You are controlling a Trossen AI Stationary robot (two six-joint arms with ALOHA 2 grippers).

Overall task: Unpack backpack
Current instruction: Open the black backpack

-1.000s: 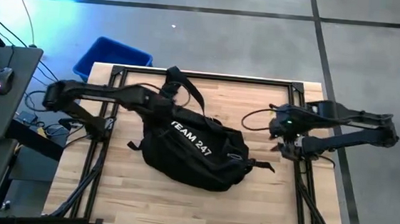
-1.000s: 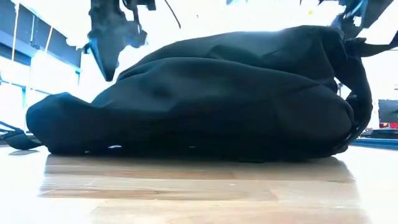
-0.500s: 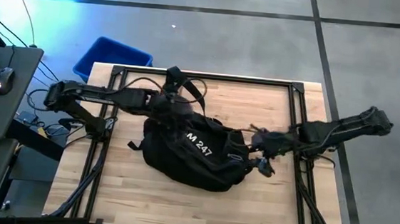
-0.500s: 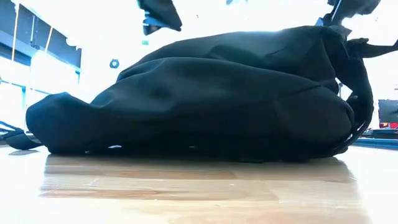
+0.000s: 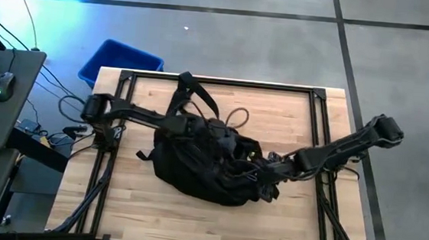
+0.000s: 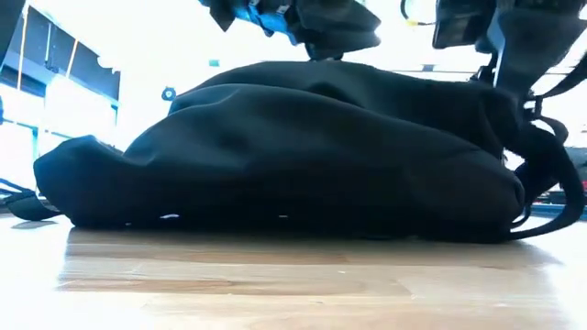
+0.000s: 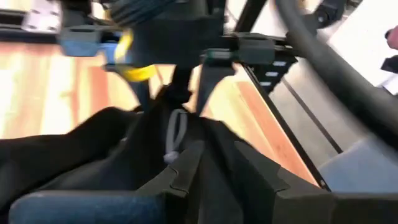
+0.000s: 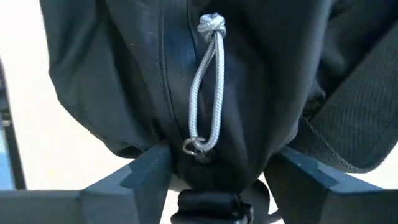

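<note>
Black backpack (image 5: pixel 200 161) lying flat at approx. centre of wooden counter (image 5: pixel 138 214); long straps (image 5: pixel 194 91) trailing toward far edge. Seen in low view as a wide dark mound (image 6: pixel 275 151) resting directly on counter surface.

Left tool (image 5: pixel 224 140) over top of backpack, arm reaching in from left side of counter. Fingers (image 7: pixel 180 177) part-spread per left wrist view, straddling a fold of black fabric w/ a grey zipper cord (image 7: pixel 174 137) ahead of them. Grip on fabric: cannot tell.

Right tool (image 5: pixel 260 170) at right end of backpack, arm angled in from right side of counter. Fingers (image 8: pixel 146 165) spread to either side of a bunched fabric section at a zipper seam; fabric sits between fingers, contact on both sides. Grey knotted pull cord (image 8: pixel 205 87) hanging from zipper slider (image 8: pixel 196 148), just ahead of fingers. Cord itself not pinched.

Both tools facing each other across same zipper area; right tool visible in left wrist view beyond cord.

Blue bin (image 5: pixel 119 60) on floor off far-left corner of counter. Desk w/ computer mouse (image 5: pixel 2 84) further left. Cables (image 5: pixel 68 128) hanging at left side of counter frame.
</note>
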